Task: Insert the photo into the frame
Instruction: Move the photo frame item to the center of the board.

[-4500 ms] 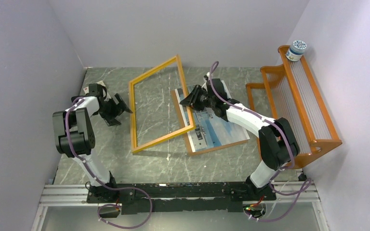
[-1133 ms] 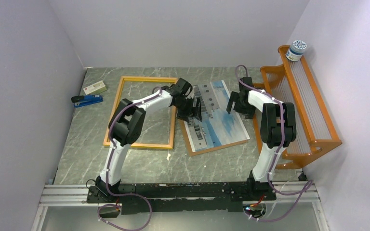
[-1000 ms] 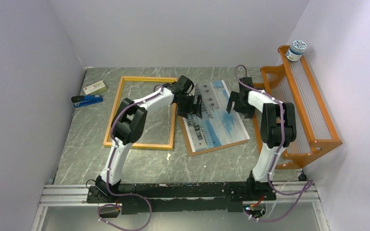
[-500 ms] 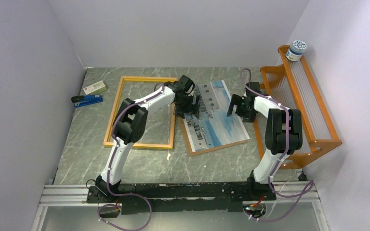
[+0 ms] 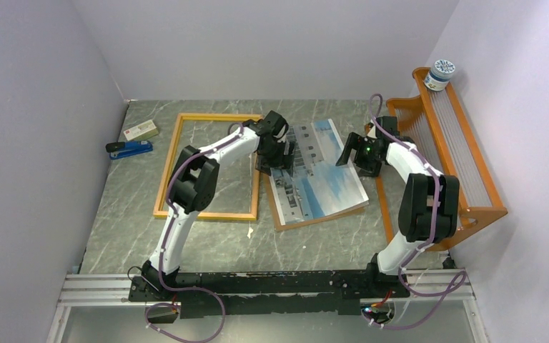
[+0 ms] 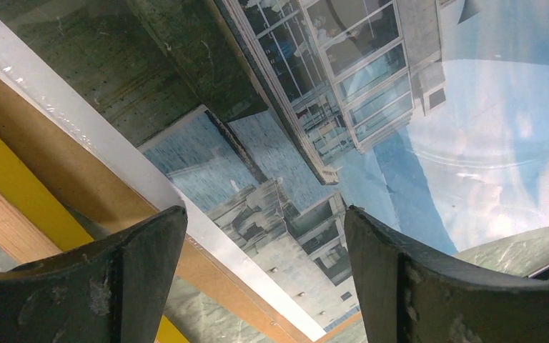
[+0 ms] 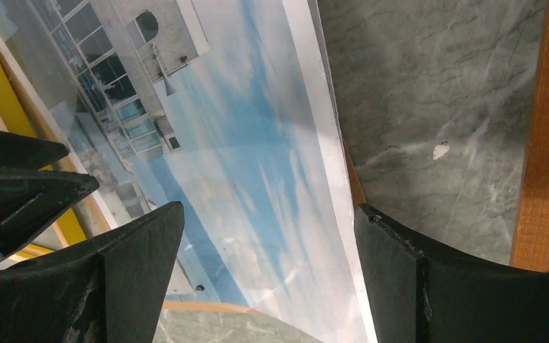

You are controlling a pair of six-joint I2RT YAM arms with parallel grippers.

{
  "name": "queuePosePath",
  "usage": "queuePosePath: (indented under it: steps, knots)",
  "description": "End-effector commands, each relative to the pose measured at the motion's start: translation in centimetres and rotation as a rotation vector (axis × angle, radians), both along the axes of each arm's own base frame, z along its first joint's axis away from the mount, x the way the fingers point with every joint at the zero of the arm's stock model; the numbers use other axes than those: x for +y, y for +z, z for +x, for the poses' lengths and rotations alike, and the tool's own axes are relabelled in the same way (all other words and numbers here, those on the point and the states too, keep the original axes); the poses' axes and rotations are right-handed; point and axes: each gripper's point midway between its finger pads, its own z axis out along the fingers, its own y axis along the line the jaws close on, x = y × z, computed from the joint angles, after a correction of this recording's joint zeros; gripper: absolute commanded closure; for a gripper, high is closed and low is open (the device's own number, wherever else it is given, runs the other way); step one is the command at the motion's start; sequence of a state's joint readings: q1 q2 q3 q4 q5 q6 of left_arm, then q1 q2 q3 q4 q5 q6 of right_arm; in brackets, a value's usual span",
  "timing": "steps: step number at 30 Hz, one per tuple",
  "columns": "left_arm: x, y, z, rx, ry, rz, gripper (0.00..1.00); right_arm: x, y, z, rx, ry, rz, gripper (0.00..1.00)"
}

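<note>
Photo (image 5: 322, 179) unframed, lying on counter (image 5: 207, 243) just beside frame (image 5: 207, 215).
Left gripper (image 5: 280, 157) and right gripper (image 5: 352, 153) agape at opposite photo edges, gripping nothing; lifting and inserting left to do.

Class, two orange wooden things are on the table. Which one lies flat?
The frame, a thin open rectangle flat on the table, left of the photo. The slatted rack stands raised on the right.
</note>
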State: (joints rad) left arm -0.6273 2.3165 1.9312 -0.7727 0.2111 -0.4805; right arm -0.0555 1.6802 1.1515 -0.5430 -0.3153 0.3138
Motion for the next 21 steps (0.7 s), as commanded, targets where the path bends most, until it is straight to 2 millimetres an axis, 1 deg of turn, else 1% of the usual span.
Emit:
queuePosePath:
  steps: [1,4,7,10,14,18,21]
  knots:
    - [3.6,-6.1,-1.0,0.084,0.004,0.163,0.11,2.8,2.6,-0.9,-0.021,0.059,0.118,0.09]
    - [4.0,-6.2,-0.9,0.086,0.008,0.168,0.11,2.6,2.1,-1.9,0.002,0.061,0.108,0.12]
    - [4.0,-6.1,-0.9,0.087,-0.011,0.148,0.11,3.1,2.4,-2.8,0.005,0.058,0.137,0.17]
    - [3.8,-5.9,-1.2,0.081,-0.033,0.126,0.11,3.2,2.3,-3.8,0.031,0.024,0.153,0.24]
    - [3.5,-5.4,-1.8,0.093,-0.059,0.092,0.11,2.8,1.2,-5.9,0.073,-0.031,0.122,0.31]
    - [3.6,-5.3,-2.4,0.101,-0.062,0.087,0.12,2.7,-0.2,-8.4,0.124,-0.055,0.082,0.32]
    - [3.8,-5.4,-2.8,0.112,-0.065,0.085,0.13,2.9,-0.9,-9.9,0.148,-0.075,0.095,0.3]
